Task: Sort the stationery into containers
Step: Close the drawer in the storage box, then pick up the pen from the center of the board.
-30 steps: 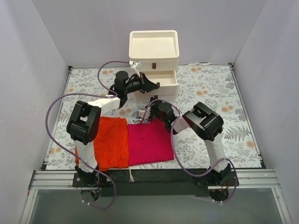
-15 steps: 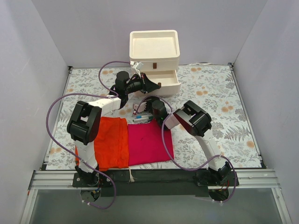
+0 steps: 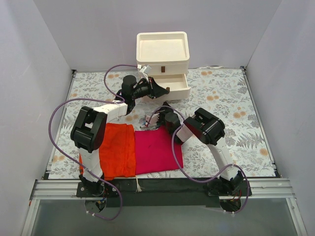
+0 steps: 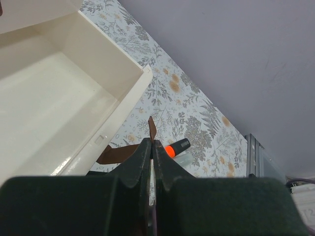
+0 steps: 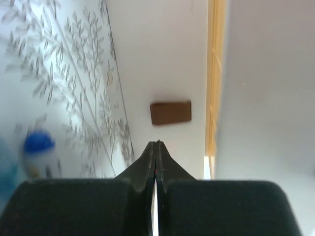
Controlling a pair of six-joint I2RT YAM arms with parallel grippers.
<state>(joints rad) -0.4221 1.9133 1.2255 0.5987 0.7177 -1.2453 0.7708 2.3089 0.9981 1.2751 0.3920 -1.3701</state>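
Over the last second the open drawer [image 3: 173,82] has stayed about as far out of the cream-white drawer unit [image 3: 162,63] as before, and the right arm's elbow has drawn in toward the middle of the desk [image 3: 221,98]

A small cluster of pens and markers [image 3: 147,123] lies on the floral desk, in front of the unit and just beyond the far edge of the magenta cloth [image 3: 157,150]. In the left wrist view a black highlighter with an orange cap [image 4: 175,147] shows on the desk past the fingertips, with a pale pen [image 4: 185,158] just beside it. In the right wrist view a blurred blue-capped item [image 5: 38,142] lies on the desk at the left.

The drawer stands partly pulled out below the top drawer, its inside facing up. The left claw [image 3: 160,90] is at the drawer's front, clenched on a thin brown pull tab [image 4: 151,127] whose tip pokes out past the fingertips.

The right claw [image 3: 155,117] is low over the cluster, its fingers pressed together with nothing seen between them. Its camera faces the unit's front, where another brown tab [image 5: 171,113] shows.

An orange cloth [image 3: 118,150] lies touching the magenta one on its left side, both near the arms' bases
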